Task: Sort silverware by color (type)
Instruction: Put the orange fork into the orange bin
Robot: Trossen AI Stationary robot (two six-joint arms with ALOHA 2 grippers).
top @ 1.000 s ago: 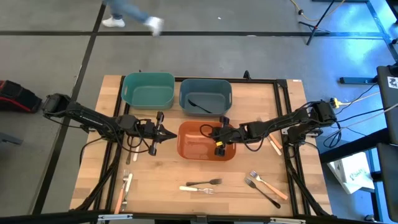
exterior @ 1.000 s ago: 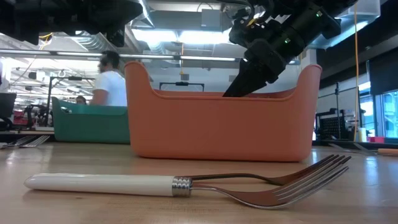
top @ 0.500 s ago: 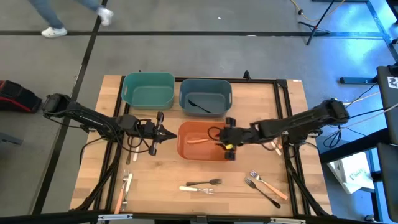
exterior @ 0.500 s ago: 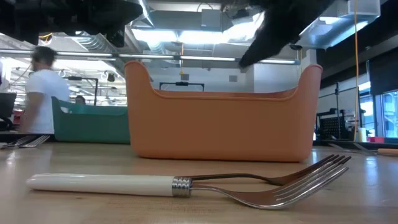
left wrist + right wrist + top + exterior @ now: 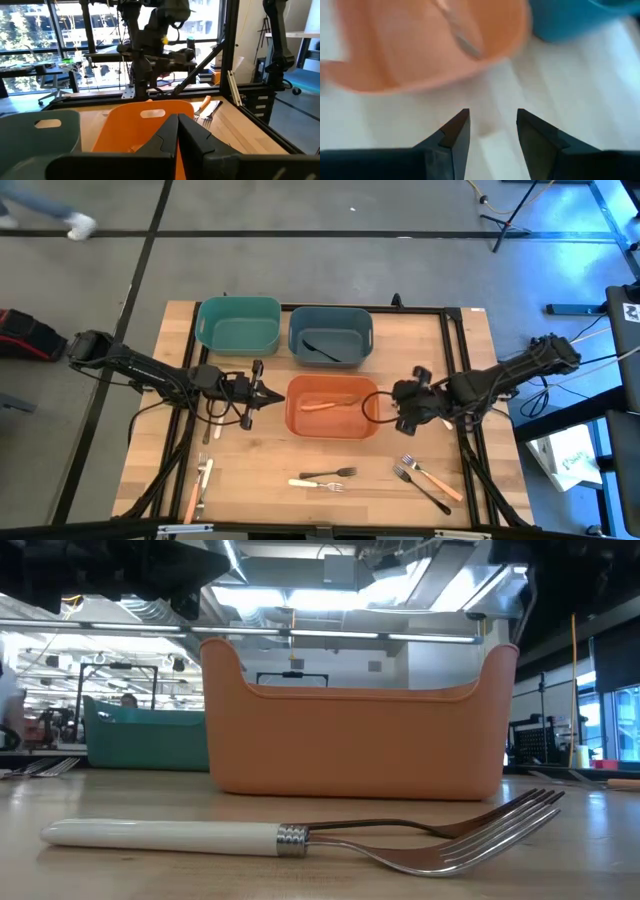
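Orange-handled utensil (image 5: 318, 404) inside orange bin (image 5: 296, 422)

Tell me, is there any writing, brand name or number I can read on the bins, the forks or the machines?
None can be read.
The teal bin, blue-grey bin and orange bin bear no print.
The white-handled fork has no visible marking.
A white tag with a dark mark at the high view's right edge is cut off and too small to read.

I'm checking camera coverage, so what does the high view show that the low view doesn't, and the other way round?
Only the high view shows the blue-grey plastic bin holding a black utensil, and the orange-handled utensil inside the orange plastic bin. Only the low view shows the room's ceiling lights. Both show the orange bin, the teal plastic bin and the white-handled fork.
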